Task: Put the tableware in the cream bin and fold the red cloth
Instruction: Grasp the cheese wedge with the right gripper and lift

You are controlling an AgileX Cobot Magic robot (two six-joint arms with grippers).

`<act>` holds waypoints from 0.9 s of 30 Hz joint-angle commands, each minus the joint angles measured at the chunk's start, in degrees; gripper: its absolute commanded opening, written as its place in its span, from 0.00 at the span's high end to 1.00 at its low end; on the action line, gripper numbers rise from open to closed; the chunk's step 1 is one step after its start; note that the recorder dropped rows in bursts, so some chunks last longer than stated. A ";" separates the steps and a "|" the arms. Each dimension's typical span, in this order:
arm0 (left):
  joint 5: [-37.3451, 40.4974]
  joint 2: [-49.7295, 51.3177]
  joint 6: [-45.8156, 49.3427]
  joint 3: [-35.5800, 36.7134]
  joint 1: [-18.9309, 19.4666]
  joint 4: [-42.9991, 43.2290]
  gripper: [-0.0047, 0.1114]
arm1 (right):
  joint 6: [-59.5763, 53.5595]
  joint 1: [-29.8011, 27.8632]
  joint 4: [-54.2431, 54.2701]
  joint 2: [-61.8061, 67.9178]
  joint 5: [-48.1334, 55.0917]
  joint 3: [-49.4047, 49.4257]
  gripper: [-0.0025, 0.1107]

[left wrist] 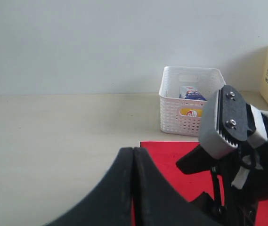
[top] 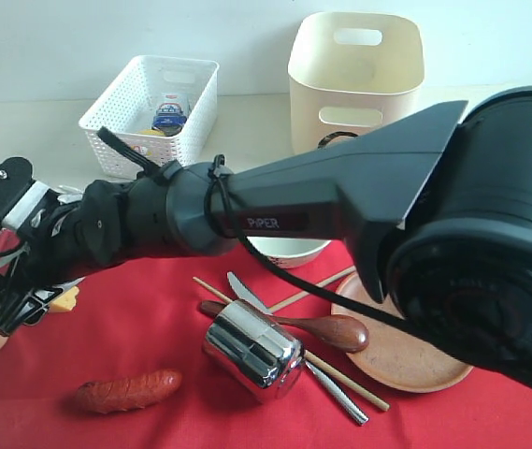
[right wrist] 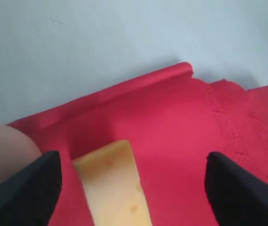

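The right pincer (right wrist: 133, 188) is held with its fingers (right wrist: 25, 188) wide apart, and nothing is gripped between them. A wedge of cheese (right wrist: 112, 183) is seen lying on the red cloth (right wrist: 181, 122) in the gap, close to one finger and clear of the other. An egg (right wrist: 4, 150) is seen just outside that same finger, at the cloth's edge. The arm carrying this pincer is stretched across the whole scene to the far left end of the cloth.

The left pincer (left wrist: 134, 183) is shown with its fingers pressed together and nothing between them. It is held over the bare bench (top: 22, 131), near the corner of the cloth, with the white lattice basket (left wrist: 185, 110) beyond it.

All the tableware is left lying on the cloth, well away from the right pincer, back along its arm. The steel cup (top: 251, 354) is lying on its side. The wooden spoon (top: 326, 329), the knife (top: 336, 388) and the chopsticks (top: 350, 382) are crossed just beside it, and the spoon's bowl rests against the rim of the brown plate (top: 406, 360). The pale bowl (top: 289, 251) is partly hidden under the arm. A sausage (top: 127, 390) lies between the pincer and the cup. The cream bin (top: 354, 79) is set upright on the bench past the cloth, apart from the basket; what it contains cannot be told.
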 commanded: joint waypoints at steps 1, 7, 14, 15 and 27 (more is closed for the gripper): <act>-0.12 -0.36 0.16 0.17 0.05 0.08 0.96 | -0.57 -0.09 -0.18 1.63 -0.79 -0.07 0.29; -0.12 -0.36 0.16 0.17 0.05 0.08 0.96 | -1.32 -0.09 -0.18 3.32 -0.79 -0.07 0.31; -0.12 -0.36 0.16 0.17 0.05 0.08 0.96 | -2.48 -0.09 -0.18 3.42 -0.79 -0.07 0.61; -0.12 -0.36 0.16 0.17 0.05 0.08 0.96 | -2.48 -0.09 -0.18 3.42 -0.79 -0.07 0.66; -0.12 -0.36 0.16 0.17 0.05 0.08 0.96 | -2.48 -0.09 -0.18 -0.72 0.70 -0.07 0.98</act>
